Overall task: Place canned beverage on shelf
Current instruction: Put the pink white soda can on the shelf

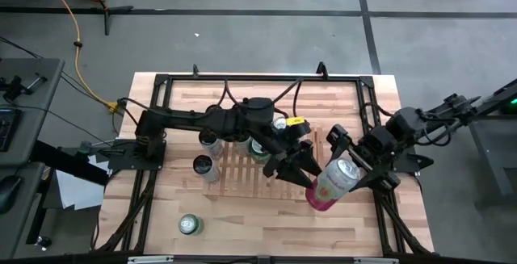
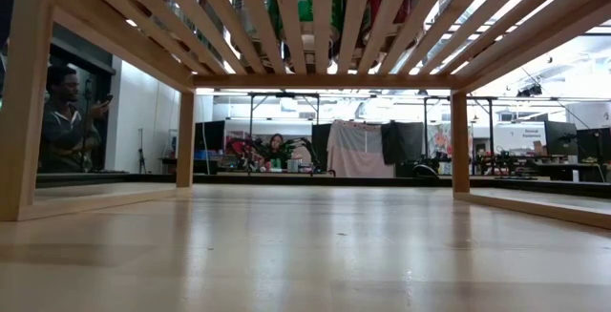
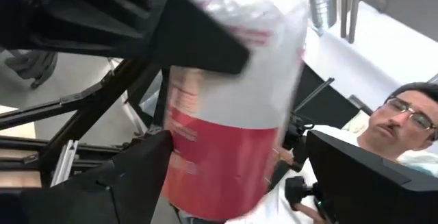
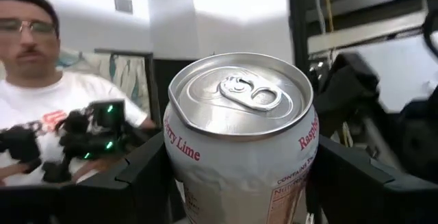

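A white can with a pink lower half [image 1: 331,183] hangs tilted in the air just right of the slatted wooden shelf [image 1: 238,171], and my right gripper [image 1: 357,171] is shut on it. My left gripper [image 1: 310,177] reaches across the shelf. It is open, with its fingers on either side of the can's pink lower end [image 3: 219,162]. In the right wrist view the can's silver top [image 4: 239,94] faces the camera. The low view looks from under the shelf's slats [image 2: 315,35] and shows no gripper. My right gripper pinches the can's white upper wall [image 4: 205,176] between its two fingers, one on each side just below the rim. The fingers come level from the table's right. The can is clear of table and shelf, tilted, with its pink end toward the near left. Whether my left gripper's finger [image 3: 147,166] touches the can I cannot tell.
At least three cans stand on the shelf's far part, among them one green [image 1: 259,148] and one silver-topped [image 1: 280,124]. Three more stand on the table left of it [image 1: 212,143] [image 1: 202,167] and near the front [image 1: 190,225]. A person is beyond the table's near side.
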`<state>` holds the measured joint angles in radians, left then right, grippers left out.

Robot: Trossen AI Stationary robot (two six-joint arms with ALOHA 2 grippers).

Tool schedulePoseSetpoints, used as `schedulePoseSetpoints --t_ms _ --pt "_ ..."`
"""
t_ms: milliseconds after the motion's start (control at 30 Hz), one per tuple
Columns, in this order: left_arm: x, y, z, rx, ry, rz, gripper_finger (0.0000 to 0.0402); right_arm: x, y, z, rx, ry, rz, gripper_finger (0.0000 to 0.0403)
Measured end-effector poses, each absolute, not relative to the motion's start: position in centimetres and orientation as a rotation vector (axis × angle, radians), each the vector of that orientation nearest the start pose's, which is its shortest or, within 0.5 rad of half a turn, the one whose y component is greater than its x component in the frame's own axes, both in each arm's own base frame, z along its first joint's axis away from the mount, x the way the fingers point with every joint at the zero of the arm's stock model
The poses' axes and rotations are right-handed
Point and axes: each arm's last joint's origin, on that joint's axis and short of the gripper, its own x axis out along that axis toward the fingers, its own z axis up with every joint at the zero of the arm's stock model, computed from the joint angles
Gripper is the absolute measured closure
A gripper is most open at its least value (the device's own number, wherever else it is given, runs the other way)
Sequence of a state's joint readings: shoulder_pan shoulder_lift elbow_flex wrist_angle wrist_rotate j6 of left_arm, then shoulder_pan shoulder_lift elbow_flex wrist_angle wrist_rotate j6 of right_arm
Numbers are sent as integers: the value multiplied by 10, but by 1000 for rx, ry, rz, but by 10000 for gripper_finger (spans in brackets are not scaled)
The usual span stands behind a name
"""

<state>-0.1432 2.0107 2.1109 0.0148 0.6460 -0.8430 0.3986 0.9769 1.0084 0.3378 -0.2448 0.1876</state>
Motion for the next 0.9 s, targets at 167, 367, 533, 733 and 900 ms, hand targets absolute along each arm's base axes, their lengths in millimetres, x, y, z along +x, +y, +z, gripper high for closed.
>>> schedulePoseSetpoints --t_ms 167,367,533,733,900 --pt "455 -84 435 -777 231 -797 71 190 84 428 200 -383 618 128" --pt "455 -84 437 -773 212 -819 71 191 82 427 186 -369 588 128" --pt "454 -85 437 -770 214 -830 71 192 82 426 176 -365 566 128" --pt "454 -86 437 -769 222 -839 71 192 81 426 180 -357 542 128" --pt "454 -86 434 -730 233 -835 83 193 82 425 157 -353 537 127"
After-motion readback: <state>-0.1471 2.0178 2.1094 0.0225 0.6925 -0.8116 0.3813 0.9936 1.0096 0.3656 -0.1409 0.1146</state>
